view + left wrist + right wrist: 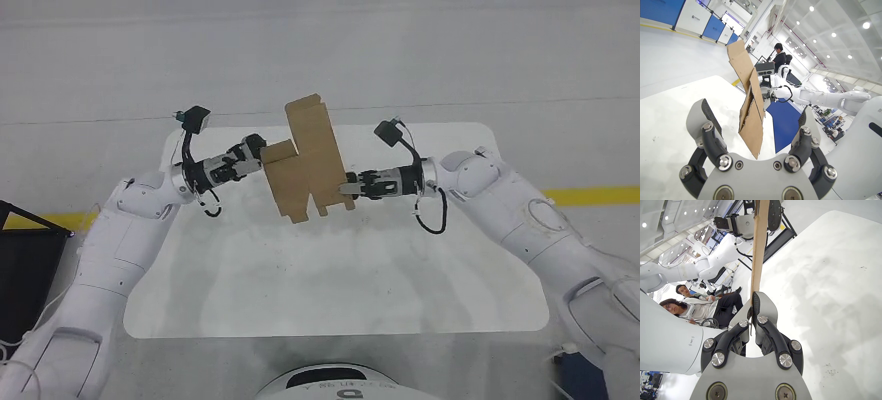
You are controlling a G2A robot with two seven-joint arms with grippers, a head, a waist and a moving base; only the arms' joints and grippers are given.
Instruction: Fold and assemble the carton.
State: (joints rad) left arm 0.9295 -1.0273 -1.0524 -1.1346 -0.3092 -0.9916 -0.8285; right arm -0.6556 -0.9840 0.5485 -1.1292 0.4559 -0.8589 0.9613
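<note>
Carton (305, 165) of plain brown corrugated board hangs in the air over the white table (400, 290), toward its 12 o'clock edge. It is a flattened, notched sheet held roughly level, broad face up. Nearest the robot, the table top is smooth, matte and round-cornered, with faint grey scuffs. Above it both glossy white arms bow outward at the elbow and turn in toward each other, the left meeting the board from 9 o'clock, the right from 3 o'clock. The right gripper (753, 303) is clamped on the carton's thin edge, its ribbed black pads pressed to both faces. The left gripper (755, 111) is spread wide, its grey fingers with ridged black pads (710, 113) standing either side of a loosely folded flap, clear of it. Farther out, a squared tab of the board rises toward 12 o'clock.
</note>
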